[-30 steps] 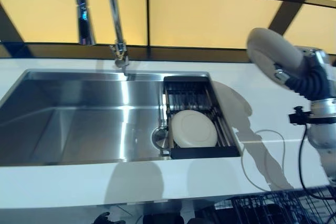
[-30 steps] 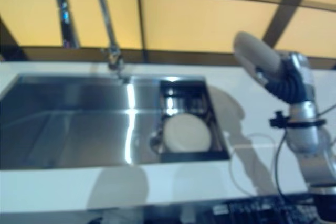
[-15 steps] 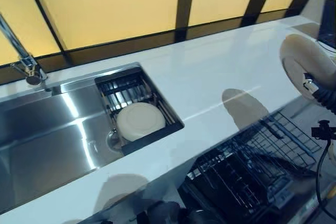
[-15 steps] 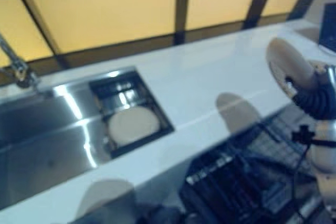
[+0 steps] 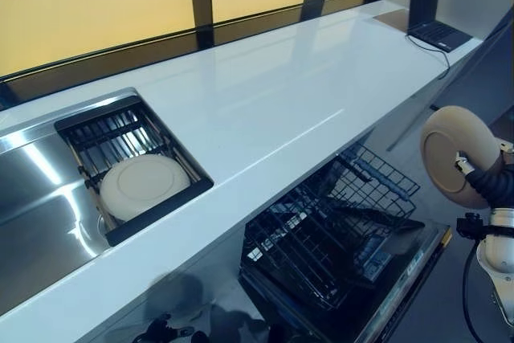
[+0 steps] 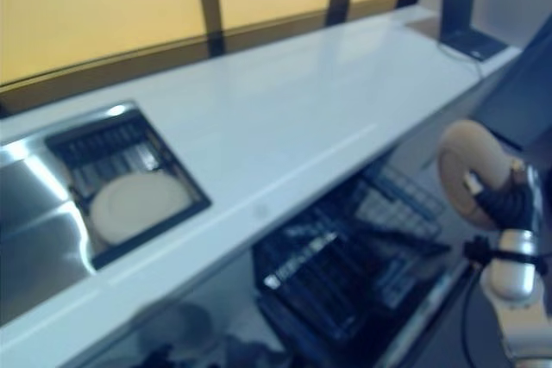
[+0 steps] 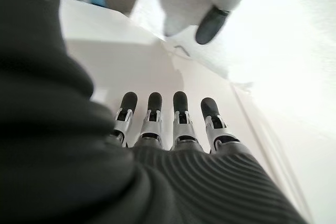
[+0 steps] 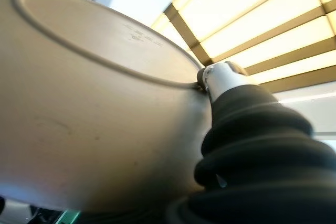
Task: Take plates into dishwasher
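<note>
My right hand (image 5: 488, 186) is shut on a beige plate (image 5: 450, 154), held upright on edge off the counter's front, to the right of the open dishwasher's black wire rack (image 5: 329, 234). In the right wrist view the plate's underside (image 8: 94, 103) fills the left of the frame, with the thumb (image 8: 223, 80) pressed on its rim. A second cream plate (image 5: 143, 185) lies in the black drainer rack (image 5: 120, 130) at the right end of the steel sink (image 5: 32, 222). My left hand (image 7: 173, 129) shows in its wrist view and at the bottom edge of the eye views, fingers straight and holding nothing.
A long white counter (image 5: 281, 94) runs from the sink to the far right, where a laptop (image 5: 434, 26) sits. The dishwasher's lowered door (image 5: 401, 279) juts out under the wire rack. Yellow window panels line the back.
The camera has swung right, so the sink slid left and the dishwasher rack came into view. My right hand has lowered the plate from above the counter to beside the rack.
</note>
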{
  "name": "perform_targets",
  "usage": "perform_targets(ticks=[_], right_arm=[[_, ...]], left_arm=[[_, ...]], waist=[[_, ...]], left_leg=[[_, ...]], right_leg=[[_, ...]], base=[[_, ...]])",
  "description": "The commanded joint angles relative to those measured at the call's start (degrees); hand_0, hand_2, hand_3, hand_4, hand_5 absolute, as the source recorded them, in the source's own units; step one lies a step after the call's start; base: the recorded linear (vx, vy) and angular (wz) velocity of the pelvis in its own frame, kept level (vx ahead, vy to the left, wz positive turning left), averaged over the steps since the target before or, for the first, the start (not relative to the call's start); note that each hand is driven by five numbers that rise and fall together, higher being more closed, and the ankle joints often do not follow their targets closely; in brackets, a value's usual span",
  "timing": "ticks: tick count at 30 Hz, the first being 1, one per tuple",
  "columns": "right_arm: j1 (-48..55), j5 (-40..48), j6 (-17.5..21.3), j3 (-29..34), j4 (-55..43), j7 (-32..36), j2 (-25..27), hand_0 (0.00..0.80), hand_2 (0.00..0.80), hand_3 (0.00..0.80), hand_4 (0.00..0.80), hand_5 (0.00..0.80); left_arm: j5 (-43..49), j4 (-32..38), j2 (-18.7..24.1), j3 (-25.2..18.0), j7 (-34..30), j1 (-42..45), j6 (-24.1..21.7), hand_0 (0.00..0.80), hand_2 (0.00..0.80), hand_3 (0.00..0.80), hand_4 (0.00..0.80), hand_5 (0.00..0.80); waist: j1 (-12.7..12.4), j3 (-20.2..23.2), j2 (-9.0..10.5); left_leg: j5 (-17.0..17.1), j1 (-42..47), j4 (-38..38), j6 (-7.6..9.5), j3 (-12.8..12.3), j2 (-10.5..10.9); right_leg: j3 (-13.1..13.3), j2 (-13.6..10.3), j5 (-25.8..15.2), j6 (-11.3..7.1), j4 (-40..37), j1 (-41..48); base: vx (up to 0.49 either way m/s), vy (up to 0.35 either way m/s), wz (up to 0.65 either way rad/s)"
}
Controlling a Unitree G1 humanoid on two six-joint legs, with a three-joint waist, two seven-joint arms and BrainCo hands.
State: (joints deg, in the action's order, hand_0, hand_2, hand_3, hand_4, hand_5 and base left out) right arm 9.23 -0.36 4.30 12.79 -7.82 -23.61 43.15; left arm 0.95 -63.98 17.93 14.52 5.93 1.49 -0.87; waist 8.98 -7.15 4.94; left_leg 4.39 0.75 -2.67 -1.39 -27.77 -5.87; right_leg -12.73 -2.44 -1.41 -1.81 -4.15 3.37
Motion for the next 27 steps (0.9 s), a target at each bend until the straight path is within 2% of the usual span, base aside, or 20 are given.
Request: perform_targets(ticks=[1, 11, 16, 27], right_arm=[[-5.02, 0.95, 0.97, 0.92, -1.37, 1.76, -0.60, 0.800, 0.800, 0.800, 0.800, 0.800], [-3.77, -0.28, -0.96, -4.40, 2.59, 9.66, -2.41, 0.800, 0.800, 0.800, 0.800, 0.800], [-4.02, -1.95, -1.40, -8.20, 4.88, 11.82, -4.01, 0.800, 0.800, 0.800, 0.800, 0.800], [-6.41, -2.27, -1.86, -14.06, 7.88, 14.71, -5.06, 0.800, 0.800, 0.800, 0.800, 0.800]], left_arm=[[-1.25, -0.45, 0.44, -1.59, 1.97, -3.21, -1.04, 0.000, 0.000, 0.000, 0.000, 0.000], [-1.38, 0.86, -0.27, -1.09, 1.51, -3.86, -1.55, 0.000, 0.000, 0.000, 0.000, 0.000], [-1.12, 1.45, -0.67, -0.71, 0.84, -3.76, -1.77, 0.000, 0.000, 0.000, 0.000, 0.000], [-0.97, 2.49, -0.90, 1.14, 0.40, -5.46, -1.77, 0.000, 0.000, 0.000, 0.000, 0.000]], waist=[[-1.02, -1.55, -0.03], [0.89, -2.75, -1.90], [0.62, -3.12, -2.80], [0.48, -4.22, -4.06]], left_leg=[[-6.76, -0.47, -0.56, 2.91, 2.43, 2.31], [-4.09, -2.20, -0.51, 0.28, 4.02, 0.36], [-3.93, -1.95, -0.41, -0.10, 6.47, 1.03], [-2.66, -1.64, -2.31, -0.88, 6.78, 1.53]], right_leg=[[0.42, 2.72, 6.35, 0.39, 5.28, 0.82], [0.05, 3.71, 7.55, 3.00, 5.96, -0.83], [0.50, 3.53, 7.65, 3.21, 5.90, -1.11], [-0.45, 2.85, 7.95, 3.12, 6.08, -1.81]], base=[[-0.203, -0.300, 0.01], [-0.106, -0.184, 0.09], [0.019, -0.021, 0.15], [0.030, 0.034, 0.05]])
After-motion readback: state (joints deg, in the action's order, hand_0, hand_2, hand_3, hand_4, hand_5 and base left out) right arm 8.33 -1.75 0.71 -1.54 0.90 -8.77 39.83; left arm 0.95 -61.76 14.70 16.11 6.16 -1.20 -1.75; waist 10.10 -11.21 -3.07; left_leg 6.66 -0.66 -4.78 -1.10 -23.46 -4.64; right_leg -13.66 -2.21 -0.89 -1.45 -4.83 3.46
